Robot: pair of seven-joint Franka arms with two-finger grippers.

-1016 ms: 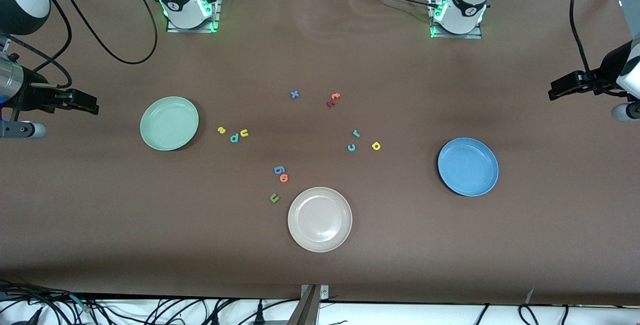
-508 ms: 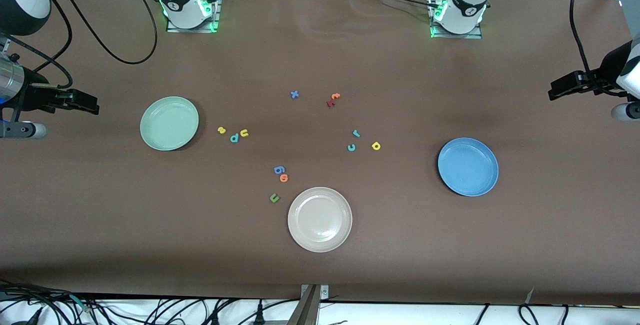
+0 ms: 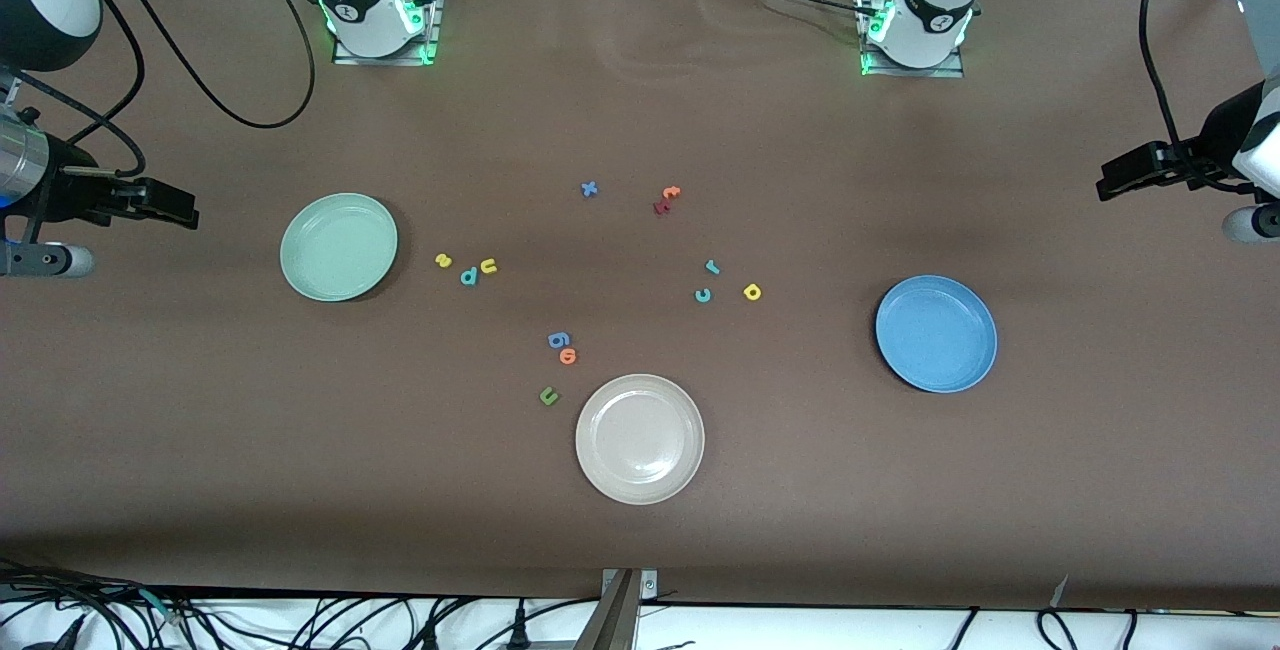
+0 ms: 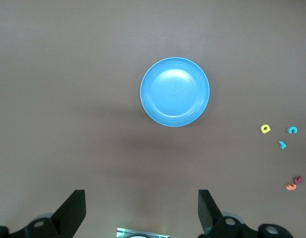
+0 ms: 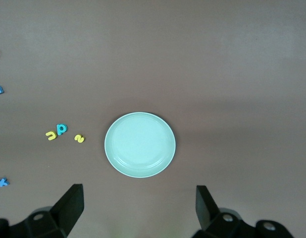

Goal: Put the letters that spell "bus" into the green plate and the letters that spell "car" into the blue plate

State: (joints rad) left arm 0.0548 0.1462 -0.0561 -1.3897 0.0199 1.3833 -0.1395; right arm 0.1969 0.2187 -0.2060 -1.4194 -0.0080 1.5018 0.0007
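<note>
Flat on brown cloth, round shallow green plate [image 3: 338, 246], blue plate [image 3: 936, 333], tiny foam letters.

Even, diffuse overhead light covers the brown bench [image 3: 800, 490], with no hard glare. Soft broad shadows band the surface, and each plate casts a thin dark crescent, as under the blue plate [image 3: 936, 333]. The green plate [image 5: 139, 144] shows a mild sheen. Green lamps glow at both arm bases. Focus is sharp throughout; the small letters stay legible.
</note>
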